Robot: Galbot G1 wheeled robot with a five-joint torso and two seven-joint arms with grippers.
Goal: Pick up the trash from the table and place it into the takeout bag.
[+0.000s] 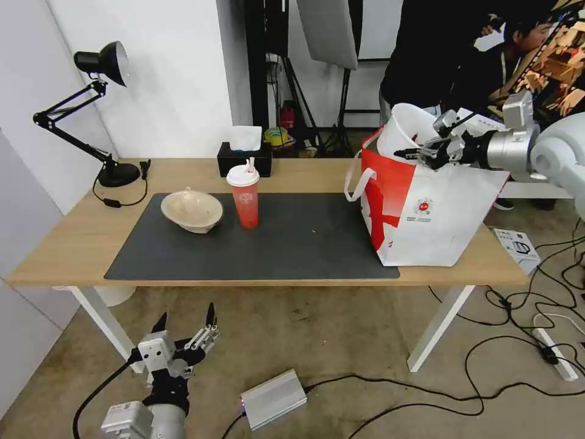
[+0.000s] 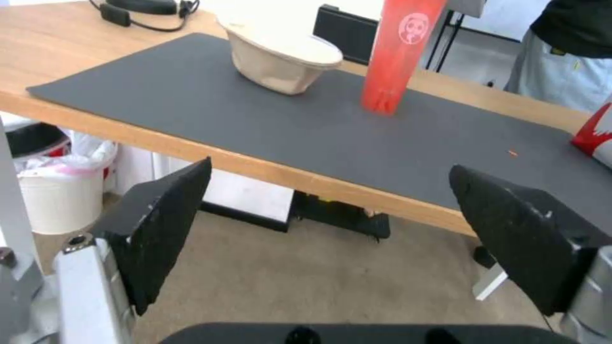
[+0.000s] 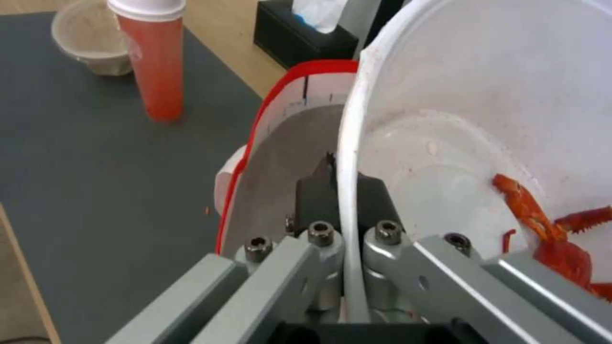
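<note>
**Bowl tipped over bag mouth**

My right gripper (image 1: 426, 152) is clamped on the rim of the white plastic bowl (image 1: 405, 128), held on edge above the takeout bag (image 1: 426, 213) at the table's (image 1: 79, 238) right end, its opening facing right. Crayfish shells (image 3: 542, 229) lie inside. The red cup (image 1: 245, 198) stands upright mid-mat, the pulp bowl (image 1: 192, 210) just left of it. My left gripper (image 1: 186, 326) is held in front of the table's near edge, just above table height, fingers apart.
</note>
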